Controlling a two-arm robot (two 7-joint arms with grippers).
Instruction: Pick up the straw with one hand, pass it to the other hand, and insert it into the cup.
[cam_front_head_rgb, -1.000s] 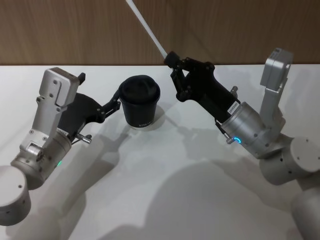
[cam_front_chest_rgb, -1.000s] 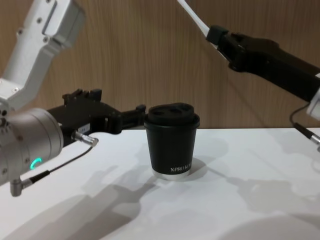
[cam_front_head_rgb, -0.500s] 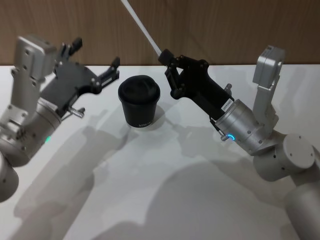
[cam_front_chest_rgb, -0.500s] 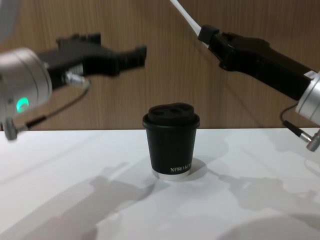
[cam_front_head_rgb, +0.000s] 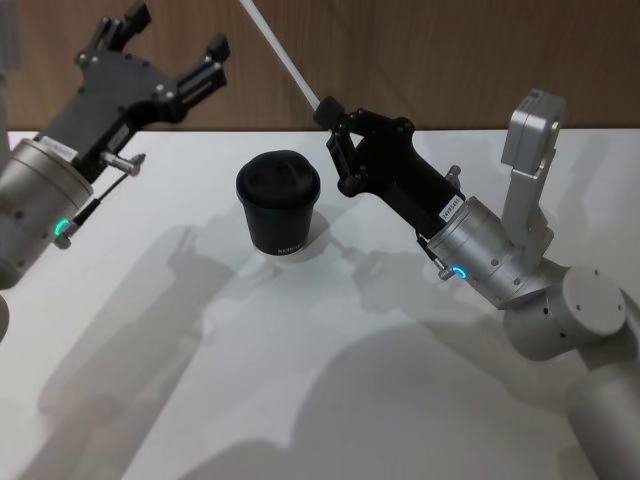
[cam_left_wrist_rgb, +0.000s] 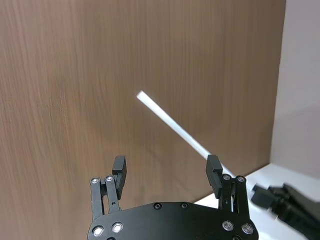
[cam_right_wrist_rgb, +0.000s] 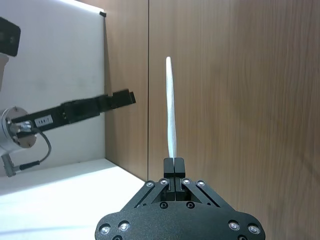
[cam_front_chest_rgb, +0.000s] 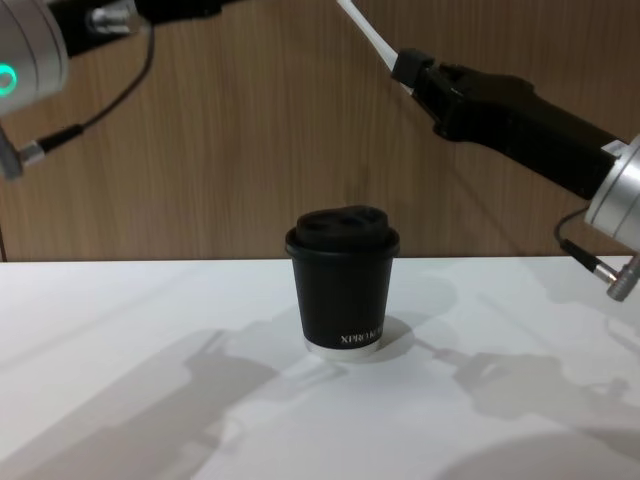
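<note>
Clearance: right gripper (cam_front_head_rgb: 327, 108) is up off the table (cam_front_head_rgb: 300, 380), jaws pressed together on the lower end of the straw (cam_front_head_rgb: 282, 52). From the fingertips the straw runs up and away, slanting toward the left arm's side, in front of the wood wall (cam_front_head_rgb: 450, 60). Left gripper (cam_front_head_rgb: 177, 28) is raised too, well apart from the right one, fingers spread wide with nothing between them. Left wrist view: the straw (cam_left_wrist_rgb: 172, 127) crosses beyond the spread fingers (cam_left_wrist_rgb: 214, 169), no contact. Open air between the two grippers.

Cup (cam_front_head_rgb: 278, 200) stands upright on the table, below the right gripper and just to its left-arm side, apart from both grippers. Domed lid on, contents hidden; straw not in it.

White lettering on the cup (cam_front_chest_rgb: 342, 275) starts "XPRO", rest unclear. White sticker (cam_front_head_rgb: 449, 211) on the right gripper's body, text too small to read.
</note>
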